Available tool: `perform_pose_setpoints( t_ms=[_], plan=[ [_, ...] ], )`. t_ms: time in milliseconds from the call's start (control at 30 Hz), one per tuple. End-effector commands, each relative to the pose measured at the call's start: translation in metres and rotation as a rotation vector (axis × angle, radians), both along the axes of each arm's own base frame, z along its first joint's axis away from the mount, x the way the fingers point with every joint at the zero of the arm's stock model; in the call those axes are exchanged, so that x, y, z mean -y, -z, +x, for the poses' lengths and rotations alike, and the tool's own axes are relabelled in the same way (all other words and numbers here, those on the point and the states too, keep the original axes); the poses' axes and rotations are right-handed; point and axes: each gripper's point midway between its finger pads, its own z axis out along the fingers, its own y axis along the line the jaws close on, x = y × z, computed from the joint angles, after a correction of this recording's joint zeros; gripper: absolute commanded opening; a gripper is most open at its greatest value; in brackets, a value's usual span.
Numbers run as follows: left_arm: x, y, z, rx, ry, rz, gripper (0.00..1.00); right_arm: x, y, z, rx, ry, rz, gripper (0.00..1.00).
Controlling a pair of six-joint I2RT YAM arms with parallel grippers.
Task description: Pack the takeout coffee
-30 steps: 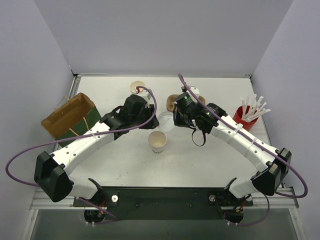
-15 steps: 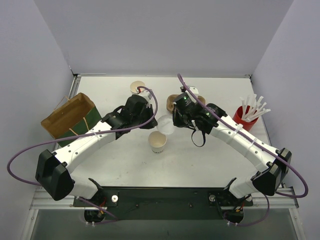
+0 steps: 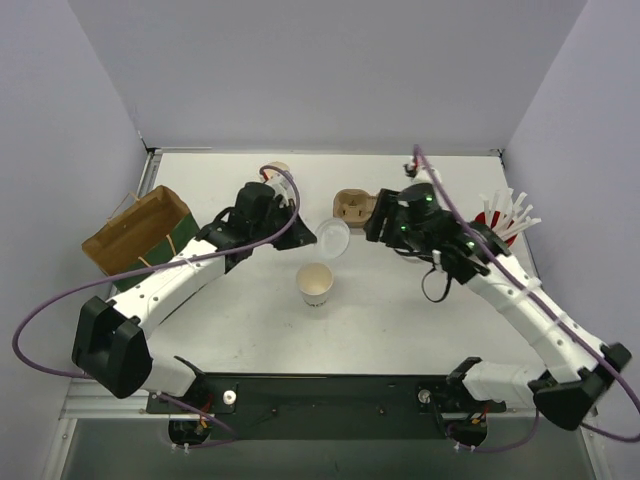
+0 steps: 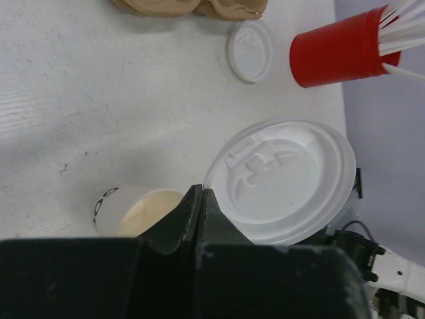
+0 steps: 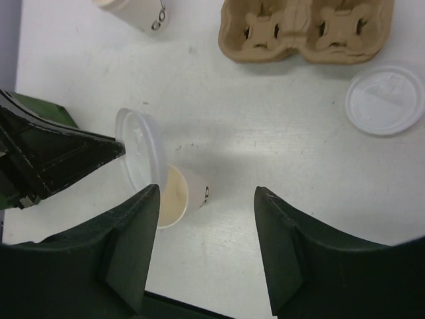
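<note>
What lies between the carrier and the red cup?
A spare white lid, flat on the table. The left wrist view shows it between the carrier and the red cup.

- Bare table (image 3: 400,330) at the lower centre of the top view lies open around the paper cup (image 3: 316,284).
- Just above the cup in frame, the lid (image 3: 332,238) pinched by the left gripper (image 4: 202,203) blocks the way.
- The cup carrier (image 3: 350,207) fills the upper centre, the paper bag (image 3: 140,240) the left edge, and the red straw cup (image 3: 500,228) the right.

The right pincer (image 5: 206,193), jaws apart, to the right of the lidless paper cup (image 5: 174,203); white lid (image 5: 141,153) edge-on in the left pincer (image 5: 117,147)
</note>
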Motion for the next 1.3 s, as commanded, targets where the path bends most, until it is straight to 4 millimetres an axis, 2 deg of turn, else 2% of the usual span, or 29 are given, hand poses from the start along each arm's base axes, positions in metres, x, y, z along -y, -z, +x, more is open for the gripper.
perform_pose_setpoints(
  t_ms=[0,33,67,100,133,167,300,433,500,533,700,767,867,1067,1267],
  plan=[
    [0.018,-0.055,0.003,-0.017,0.087,-0.335,0.00,0.010,-0.062,-0.003,0.215,-0.128,0.210,0.55],
    [0.022,-0.068,0.004,0.001,0.105,-0.384,0.00,0.008,-0.071,-0.005,0.252,-0.161,0.231,0.58],
    [0.026,-0.080,-0.002,-0.001,0.157,-0.445,0.00,0.002,-0.091,-0.014,0.311,-0.236,0.284,0.59],
    [0.027,-0.086,-0.005,-0.050,0.150,-0.511,0.00,0.001,-0.099,-0.018,0.346,-0.272,0.280,0.59],
    [0.028,-0.104,-0.005,-0.010,0.174,-0.575,0.00,0.000,-0.107,-0.021,0.370,-0.297,0.291,0.61],
    [0.028,-0.114,-0.009,-0.015,0.198,-0.613,0.00,-0.002,-0.121,-0.025,0.412,-0.330,0.309,0.61],
    [0.028,-0.157,-0.024,-0.030,0.245,-0.779,0.00,-0.024,-0.146,-0.046,0.460,-0.514,0.377,0.62],
    [0.024,-0.196,-0.040,0.011,0.320,-0.923,0.00,-0.028,-0.168,-0.054,0.522,-0.570,0.411,0.66],
    [0.021,-0.204,-0.046,-0.018,0.332,-0.974,0.00,-0.030,-0.179,-0.055,0.540,-0.591,0.433,0.68],
    [0.019,-0.214,-0.051,0.017,0.358,-1.008,0.00,-0.031,-0.188,-0.060,0.551,-0.620,0.453,0.70],
    [0.013,-0.224,-0.061,-0.005,0.390,-1.088,0.00,-0.035,-0.207,-0.061,0.558,-0.659,0.527,0.72],
    [0.011,-0.229,-0.065,0.010,0.412,-1.110,0.00,-0.035,-0.224,-0.063,0.594,-0.686,0.584,0.75],
    [0.010,-0.234,-0.069,0.013,0.433,-1.137,0.00,-0.040,-0.237,-0.066,0.603,-0.724,0.632,0.79],
    [0.009,-0.245,-0.079,0.027,0.477,-1.155,0.00,-0.048,-0.239,-0.057,0.551,-0.727,0.676,0.90],
    [0.010,-0.246,-0.082,0.026,0.478,-1.156,0.00,-0.052,-0.238,-0.050,0.531,-0.702,0.672,0.95]
  ],
)
